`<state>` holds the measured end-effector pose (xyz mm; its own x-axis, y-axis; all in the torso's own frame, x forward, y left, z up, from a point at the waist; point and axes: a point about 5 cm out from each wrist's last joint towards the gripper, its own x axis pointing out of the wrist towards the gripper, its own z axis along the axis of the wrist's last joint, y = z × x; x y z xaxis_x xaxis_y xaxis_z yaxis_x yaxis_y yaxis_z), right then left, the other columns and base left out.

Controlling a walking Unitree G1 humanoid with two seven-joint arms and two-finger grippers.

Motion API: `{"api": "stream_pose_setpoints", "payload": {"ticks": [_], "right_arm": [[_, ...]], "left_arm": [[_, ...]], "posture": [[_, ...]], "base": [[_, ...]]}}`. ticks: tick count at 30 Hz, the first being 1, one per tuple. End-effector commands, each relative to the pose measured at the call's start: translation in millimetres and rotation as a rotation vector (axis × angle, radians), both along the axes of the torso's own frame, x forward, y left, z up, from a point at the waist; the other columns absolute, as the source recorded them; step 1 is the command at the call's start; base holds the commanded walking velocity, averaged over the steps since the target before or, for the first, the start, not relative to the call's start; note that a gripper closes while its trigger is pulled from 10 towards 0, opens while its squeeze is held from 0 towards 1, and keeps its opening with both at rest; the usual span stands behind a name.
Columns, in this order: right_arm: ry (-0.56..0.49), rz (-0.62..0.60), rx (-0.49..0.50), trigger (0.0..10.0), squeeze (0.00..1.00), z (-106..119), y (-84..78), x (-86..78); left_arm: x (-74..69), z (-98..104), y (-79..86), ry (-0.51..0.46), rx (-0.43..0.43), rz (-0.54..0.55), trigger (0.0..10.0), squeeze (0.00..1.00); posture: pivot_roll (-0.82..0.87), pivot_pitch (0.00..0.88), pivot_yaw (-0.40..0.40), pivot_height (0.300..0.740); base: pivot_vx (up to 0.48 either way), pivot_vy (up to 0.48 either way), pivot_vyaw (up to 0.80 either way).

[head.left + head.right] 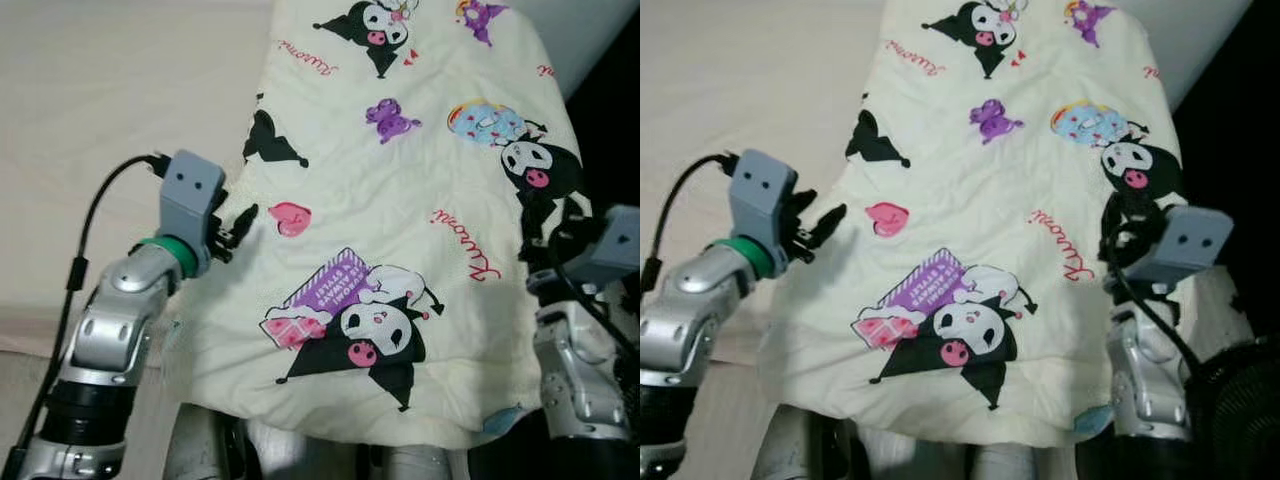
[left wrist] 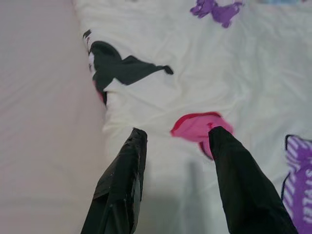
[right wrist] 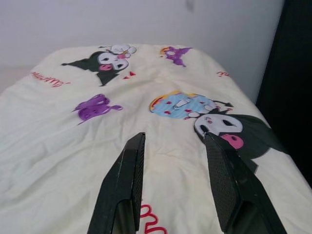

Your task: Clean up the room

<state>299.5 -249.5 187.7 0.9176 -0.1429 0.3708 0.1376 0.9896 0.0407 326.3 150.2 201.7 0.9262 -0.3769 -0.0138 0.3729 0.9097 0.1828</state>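
Head views: the pale yellow quilted blanket printed with black-and-white cartoon characters [image 1: 400, 200] lies on the cream bed sheet [image 1: 110, 120], its long axis running away from me toward the wall, its near end hanging off the bed edge between my arms. My left gripper [image 1: 238, 228] sits at the blanket's left edge, by the pink heart print [image 1: 289, 217]. My right gripper [image 1: 1127, 222] is over the right edge, just as near.

Left wrist view: my left fingers [image 2: 122, 180] are moderately apart, empty, just inside the blanket's border where it meets the sheet.

Right wrist view: my right fingers [image 3: 124, 190] are likewise apart, holding nothing, low over the cloth and pointing along its length.
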Motion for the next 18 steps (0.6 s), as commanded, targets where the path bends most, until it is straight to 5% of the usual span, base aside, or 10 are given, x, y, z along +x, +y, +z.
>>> {"api": "stream_pose_setpoints", "payload": {"ticks": [1, 6, 8, 18], "right_arm": [[0.021, 0.007, 0.008, 10.0, 0.00, -5, -0.1, -1.4], [0.020, 0.043, 0.002, 10.0, 0.00, -4, 4.0, 1.6], [-0.011, 0.129, 0.005, 10.0, 0.00, 5, 11.2, 6.5], [0.002, 0.209, -0.005, 10.0, 0.00, 4, 25.2, 11.8]], "left_arm": [[-2.6, -2, 5.3, -0.007, -0.006, 0.033, 10.0, 0.00], [-0.9, 3, 8.8, -0.035, -0.038, 0.077, 10.0, 0.00], [5.7, 17, 17.6, -0.141, -0.082, 0.230, 10.0, 0.00], [19.7, 39, 10.7, -0.256, -0.080, 0.288, 10.0, 0.00]], "posture": [[-0.06, 0.172, 0.043, 0.585], [-0.06, 0.167, 0.038, 0.585], [-0.05, 0.157, 0.036, 0.585], [-0.03, 0.092, -0.011, 0.585]], "base": [[0.000, 0.000, 0.00], [0.000, 0.000, 0.00], [0.000, 0.000, 0.00], [0.000, 0.000, 0.00]]}}
